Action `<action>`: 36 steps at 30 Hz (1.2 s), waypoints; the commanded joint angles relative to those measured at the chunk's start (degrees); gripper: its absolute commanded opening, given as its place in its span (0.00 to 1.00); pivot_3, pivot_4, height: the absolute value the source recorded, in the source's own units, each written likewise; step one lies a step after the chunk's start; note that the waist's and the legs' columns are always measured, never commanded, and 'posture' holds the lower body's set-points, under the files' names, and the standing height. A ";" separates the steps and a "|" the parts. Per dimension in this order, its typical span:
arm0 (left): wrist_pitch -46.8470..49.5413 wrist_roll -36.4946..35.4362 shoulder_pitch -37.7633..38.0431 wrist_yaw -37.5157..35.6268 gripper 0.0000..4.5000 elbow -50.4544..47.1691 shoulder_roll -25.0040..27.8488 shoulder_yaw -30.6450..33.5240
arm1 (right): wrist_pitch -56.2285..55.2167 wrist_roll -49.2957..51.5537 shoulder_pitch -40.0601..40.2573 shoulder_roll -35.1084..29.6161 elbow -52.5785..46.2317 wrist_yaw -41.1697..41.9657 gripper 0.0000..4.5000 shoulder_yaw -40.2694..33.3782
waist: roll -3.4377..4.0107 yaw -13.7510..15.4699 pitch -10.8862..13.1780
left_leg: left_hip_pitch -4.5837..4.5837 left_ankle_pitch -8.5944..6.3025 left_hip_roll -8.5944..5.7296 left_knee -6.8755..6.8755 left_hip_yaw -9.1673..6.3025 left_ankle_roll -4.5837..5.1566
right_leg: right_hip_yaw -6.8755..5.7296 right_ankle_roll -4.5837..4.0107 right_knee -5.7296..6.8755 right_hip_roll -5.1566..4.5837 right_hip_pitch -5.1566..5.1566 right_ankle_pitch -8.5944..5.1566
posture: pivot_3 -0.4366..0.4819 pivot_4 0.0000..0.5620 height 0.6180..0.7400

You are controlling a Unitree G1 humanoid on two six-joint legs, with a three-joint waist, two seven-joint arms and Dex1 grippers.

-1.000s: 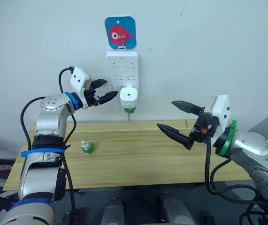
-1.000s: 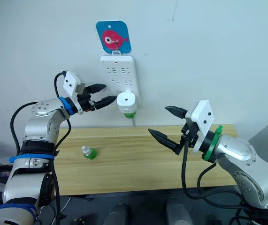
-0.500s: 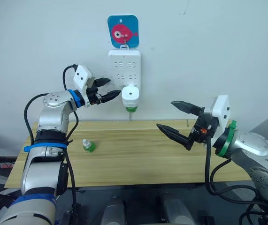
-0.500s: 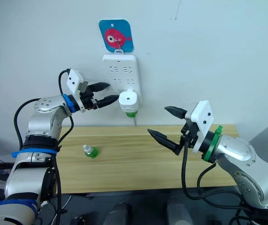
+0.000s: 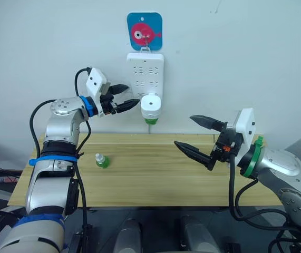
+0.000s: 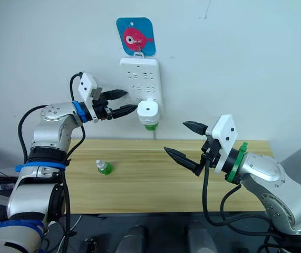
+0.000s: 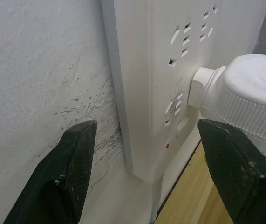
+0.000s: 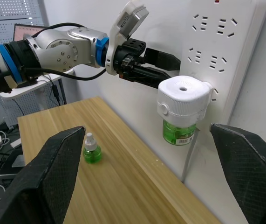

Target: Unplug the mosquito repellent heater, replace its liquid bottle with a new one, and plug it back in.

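Upper centre of the left eye view: the small white rounded plastic mosquito repellent heater (image 5: 151, 105) sits plugged into the lower part of the long white wall power strip (image 5: 150, 74), its domed face with a round hole turned outward. A green liquid bottle (image 5: 151, 120) hangs screwed in beneath the heater. Above the strip, a blue square hook plate bearing a pink fish (image 5: 144, 31) is fixed to the pale wall.

Left of centre: the left gripper (image 5: 127, 95) is raised to the wall just beside the heater, its two black fingers spread apart and empty. In the left wrist view one finger (image 7: 63, 177) lies against the wall beside the strip's edge and the other (image 7: 235, 172) lies below the heater's ribbed body.

Right of centre: the right gripper (image 5: 198, 136) hangs above the light wooden table (image 5: 155, 179), well apart from the heater, its fingers spread wide and empty.

Lower left: a small green bottle with a white cap (image 5: 101, 160) stands upright on the table.
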 commanded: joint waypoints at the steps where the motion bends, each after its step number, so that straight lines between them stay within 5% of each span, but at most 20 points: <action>1: 0.96 -1.59 0.48 3.22 0.80 -8.39 -1.23 1.11 | -0.92 0.68 0.31 0.10 -1.79 0.02 1.00 -0.52 | 0.05 -0.01 0.03 | -0.03 0.01 0.00 -0.01 -0.06 -0.01 | -0.09 -0.01 0.00 -0.02 0.00 0.00 | 0.27 0.35 0.88; 25: 1.52 -2.64 2.20 -0.16 0.80 -9.53 -1.00 0.82 | -1.24 0.28 -0.02 0.89 -1.35 -0.11 1.00 0.60 | 0.17 -1.89 0.12 | -0.03 0.01 0.01 -0.13 -0.18 -0.02 | -0.28 -0.06 0.01 -0.02 -0.01 -0.03 | 0.28 0.34 0.88; 32: 2.01 -2.61 1.78 -1.37 0.37 -10.06 -1.23 0.21 | 0.94 -3.62 -2.26 4.33 -1.01 -6.14 1.00 4.62 | 0.17 -1.81 0.12 | -0.04 0.01 0.01 -0.14 -0.20 -0.02 | -0.31 -0.06 0.02 -0.03 -0.03 -0.03 | 0.28 0.33 0.88; 36: 2.65 -2.93 2.72 -1.67 0.31 -11.45 -1.06 -0.18 | 3.49 -12.64 -6.21 7.44 1.31 -15.80 1.00 8.17 | 0.16 -1.77 0.11 | -0.05 0.13 -0.05 -0.07 -0.22 -0.22 | -0.28 -0.06 0.03 -0.09 0.00 -0.01 | 0.28 0.33 0.88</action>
